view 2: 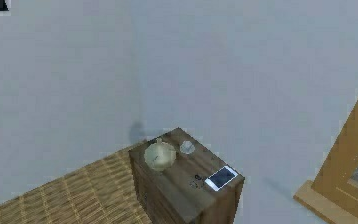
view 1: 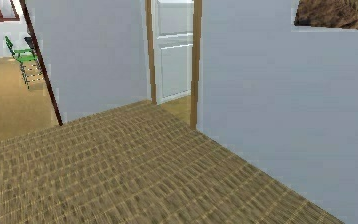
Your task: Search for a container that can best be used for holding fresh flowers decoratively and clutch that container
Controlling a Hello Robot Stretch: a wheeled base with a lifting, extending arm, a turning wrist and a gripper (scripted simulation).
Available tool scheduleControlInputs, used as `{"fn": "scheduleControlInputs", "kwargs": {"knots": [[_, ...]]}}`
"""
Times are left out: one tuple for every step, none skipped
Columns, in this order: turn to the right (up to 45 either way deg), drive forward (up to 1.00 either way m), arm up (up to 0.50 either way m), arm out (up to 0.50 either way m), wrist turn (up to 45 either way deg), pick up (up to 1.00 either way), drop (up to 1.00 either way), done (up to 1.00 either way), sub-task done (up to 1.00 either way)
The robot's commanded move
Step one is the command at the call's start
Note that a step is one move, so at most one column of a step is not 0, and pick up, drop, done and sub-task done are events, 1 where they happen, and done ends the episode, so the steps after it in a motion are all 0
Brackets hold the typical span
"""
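Fingers and arm: I cannot tell how they are. Forward view has a white door (view 1: 174, 50) and green chair (view 1: 23, 55). Arm side view has a wooden stand (view 2: 159, 195) with a round pale pot (view 2: 159, 155) and phone (view 2: 221, 178).

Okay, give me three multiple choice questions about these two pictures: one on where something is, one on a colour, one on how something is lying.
1. Where does the round pale green thing stand?
A. on the wooden side table
B. on a windowsill
C. on a wall shelf

2. What colour is the chair at the forward view's left?
A. red
B. green
C. blue

3. How is the flat white thing placed?
A. lying flat on the table top
B. leaning against the wall
C. standing on its edge

Answers:
1 A, as it sits on the table's top near the wall corner.
2 B, as its frame and seat show bright green.
3 A, as its broad face points up, level with the top.
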Motion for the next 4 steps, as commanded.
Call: {"fn": "scheduleControlInputs", "kwargs": {"knots": [[0.0, 0.0, 0.0, 0.48, 0.0, 0.0, 0.0, 0.0, 0.0], [0.0, 0.0, 0.0, 0.0, 45.0, 0.0, 0.0, 0.0, 0.0], [0.0, 0.0, 0.0, 0.0, 45.0, 0.0, 0.0, 0.0, 0.0], [0.0, 0.0, 0.0, 0.0, 45.0, 0.0, 0.0, 0.0, 0.0]]}}
